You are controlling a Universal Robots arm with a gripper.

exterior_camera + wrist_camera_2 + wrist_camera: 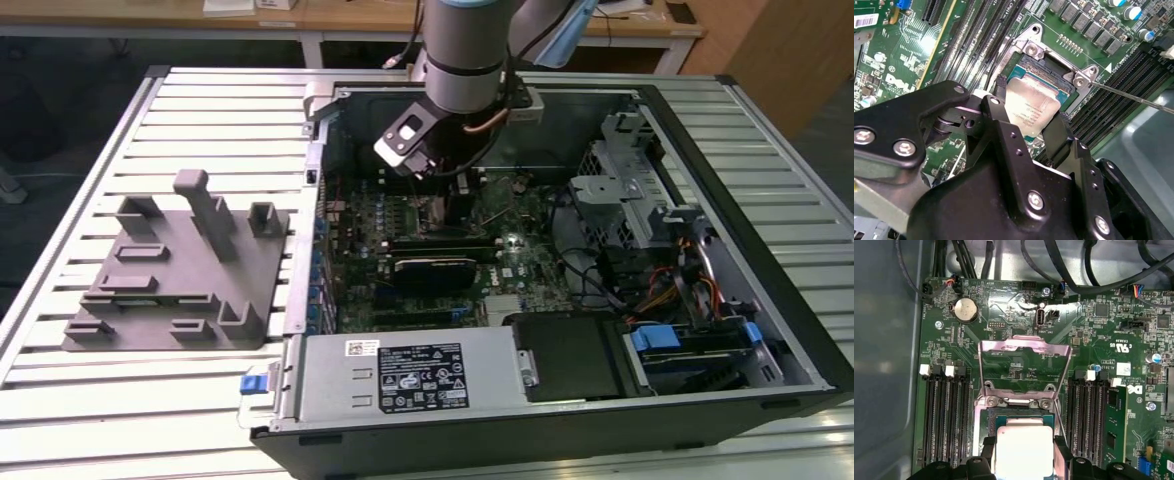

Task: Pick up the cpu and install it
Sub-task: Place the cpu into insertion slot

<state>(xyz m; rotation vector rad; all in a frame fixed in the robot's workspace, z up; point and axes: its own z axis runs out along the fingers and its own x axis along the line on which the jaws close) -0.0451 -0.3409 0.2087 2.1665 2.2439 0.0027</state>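
The cpu (1031, 107), a small flat square with a pale, brushed-silver metal lid, sits between the black fingers (1054, 135) of the gripper (1026, 117), whose jaws are closed against two opposite edges of the chip. It is held right at the open socket (1046, 67); whether it is fully seated cannot be told. In the first wrist view the thin, shiny steel load plate (1024, 345) stands hinged up beyond the socket, and long black memory slots (946, 415) flank it on the green motherboard (1094, 340). In the exterior view the arm reaches down into the open computer case (747, 200), which lies on a ribbed metal table (80, 400) beside a matte grey blocky fixture (174, 270).
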